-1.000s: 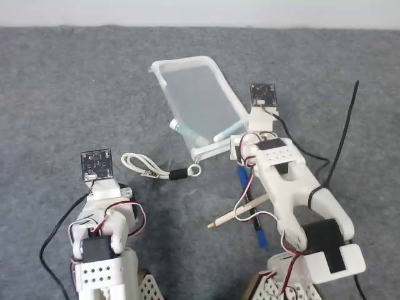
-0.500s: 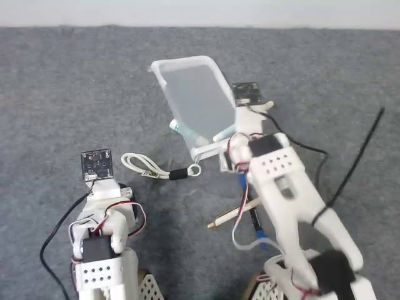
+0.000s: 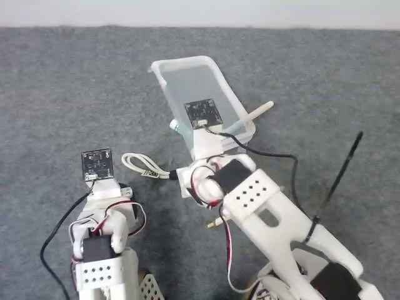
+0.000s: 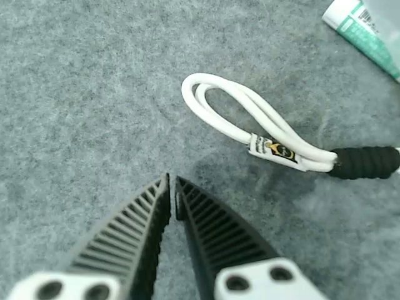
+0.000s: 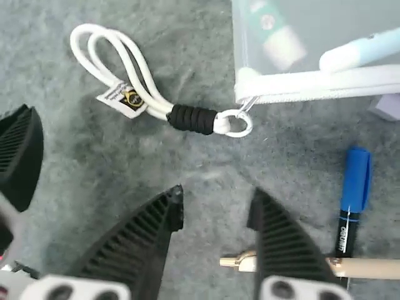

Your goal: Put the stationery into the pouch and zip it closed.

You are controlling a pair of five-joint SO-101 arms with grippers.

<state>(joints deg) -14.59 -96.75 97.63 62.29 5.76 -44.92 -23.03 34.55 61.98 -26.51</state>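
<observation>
The translucent white pouch lies flat at the table's middle back, holding a green-and-white tube and a light-blue pen. Its zip ring joins a black knot and a white cord loop. My right gripper is open, hovering just short of the knot and ring with nothing between its fingers. Beside it on the carpet lie a blue pen and a wooden pen. My left gripper is shut and holds nothing, its tips close to the cord loop.
Grey carpet covers the table, with free room at the left and far right. A black cable trails at the right. The right arm reaches diagonally across the middle. A pale stick end pokes out by the pouch's right edge.
My right arm has swung left from the pouch's right corner to above the zip pull. A pale stick end now shows by the pouch's right edge. The left arm has stayed still.
</observation>
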